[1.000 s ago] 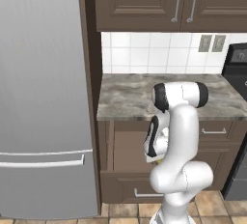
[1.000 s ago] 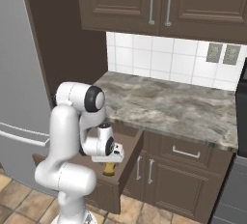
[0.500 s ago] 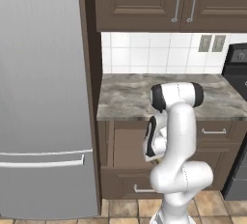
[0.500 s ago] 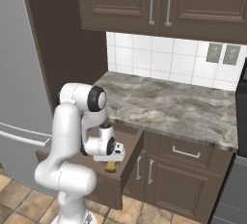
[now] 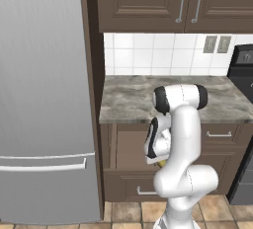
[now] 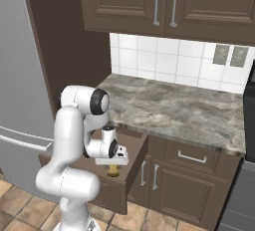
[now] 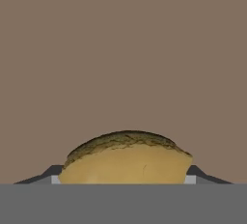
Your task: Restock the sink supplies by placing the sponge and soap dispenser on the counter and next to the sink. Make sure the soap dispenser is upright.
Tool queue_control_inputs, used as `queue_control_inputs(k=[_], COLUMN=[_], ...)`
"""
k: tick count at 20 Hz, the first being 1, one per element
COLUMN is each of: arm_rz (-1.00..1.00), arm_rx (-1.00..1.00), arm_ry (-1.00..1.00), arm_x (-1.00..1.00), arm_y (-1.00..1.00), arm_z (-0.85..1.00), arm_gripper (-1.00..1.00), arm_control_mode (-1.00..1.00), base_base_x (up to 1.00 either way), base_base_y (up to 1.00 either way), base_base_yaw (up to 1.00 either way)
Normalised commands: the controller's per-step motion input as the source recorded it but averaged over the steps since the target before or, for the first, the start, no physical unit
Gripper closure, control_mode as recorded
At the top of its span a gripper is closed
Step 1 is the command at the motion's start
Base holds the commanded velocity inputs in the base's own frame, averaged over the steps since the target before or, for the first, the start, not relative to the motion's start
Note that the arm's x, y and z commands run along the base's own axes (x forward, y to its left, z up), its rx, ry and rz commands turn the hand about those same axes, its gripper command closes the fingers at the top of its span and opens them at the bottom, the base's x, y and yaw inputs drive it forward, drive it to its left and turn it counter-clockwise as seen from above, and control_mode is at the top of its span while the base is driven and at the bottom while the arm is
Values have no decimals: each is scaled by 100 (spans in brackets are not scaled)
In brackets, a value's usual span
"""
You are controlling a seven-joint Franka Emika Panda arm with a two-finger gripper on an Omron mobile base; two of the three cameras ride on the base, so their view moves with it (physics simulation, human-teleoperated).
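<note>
Hand view: gripper point(image 7: 124, 182) closed on the sponge point(image 7: 126, 158), at 6 o'clock.
Since the earlier frames the hand has barely shifted, holding the sponge point(image 6: 114, 170) over the open drawer point(image 6: 130, 173) below the counter point(image 6: 174, 110).

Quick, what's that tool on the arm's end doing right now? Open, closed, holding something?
Tool: closed on the yellow-tan sponge, one finger on each side of it, over the open drawer.

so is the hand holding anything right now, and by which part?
Looks like the sponge: it sits between the hand's finger tips, one dark tip against each end. In the right base view the sponge hangs under the hand over the open drawer.
</note>
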Motion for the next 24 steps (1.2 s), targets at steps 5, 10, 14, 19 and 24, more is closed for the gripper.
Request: queue_control_inputs(k=[5, 10, 14, 19, 24], arm_rz=[0, 0, 0, 0, 0], arm_rx=[0, 0, 0, -1, -1], arm_ry=[-8, -13, -7, -11, -10], arm_x=[-12, -1, 0, -13, -9], arm_y=[29, 23, 17, 7, 0], arm_z=[20, 62, 80, 95, 100], arm_gripper=[100, 100, 100, 100, 100], arm_control_mode=[-100, -100, -100, -100, -100], base_base_x=[0, 0, 0, 0, 0], base_base_y=[0, 0, 0, 0, 0], base_base_yaw=[0, 0, 0, 0, 0])
